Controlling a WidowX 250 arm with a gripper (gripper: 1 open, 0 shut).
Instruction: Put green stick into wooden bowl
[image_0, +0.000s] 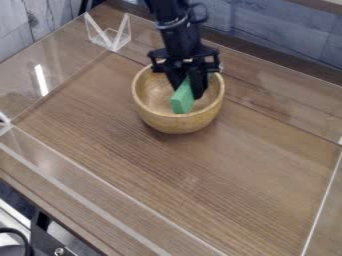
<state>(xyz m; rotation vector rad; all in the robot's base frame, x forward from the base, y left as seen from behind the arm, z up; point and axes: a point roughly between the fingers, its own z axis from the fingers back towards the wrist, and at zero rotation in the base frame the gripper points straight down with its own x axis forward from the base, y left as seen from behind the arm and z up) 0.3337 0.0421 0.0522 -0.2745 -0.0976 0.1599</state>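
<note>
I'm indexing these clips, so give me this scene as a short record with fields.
surface: wooden table
container: wooden bowl, upright
object: green stick, tilted, over the bowl's interior
gripper: dark gripper, jaws shut on the stick's upper end
release: not yet done
contact of stick with bowl floor: cannot tell

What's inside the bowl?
In the bowl I can see the green stick, with the gripper right above it. The gripper covers the stick's top end and the back of the bowl, so I can't tell what's there.
</note>
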